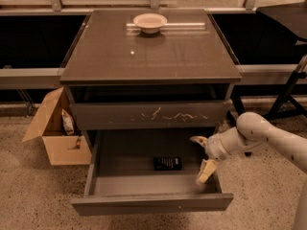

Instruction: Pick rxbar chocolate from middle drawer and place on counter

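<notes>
Over the middle drawer [144,203] — near the rxbar chocolate [167,163] — gripper [202,155] hovers, spread.

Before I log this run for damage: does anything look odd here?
Only pale scratches across the closed drawer front above the open drawer. The bar lies flat on its floor, the gripper is open over that drawer's right end, and the bowl sits upright on the counter.
</notes>
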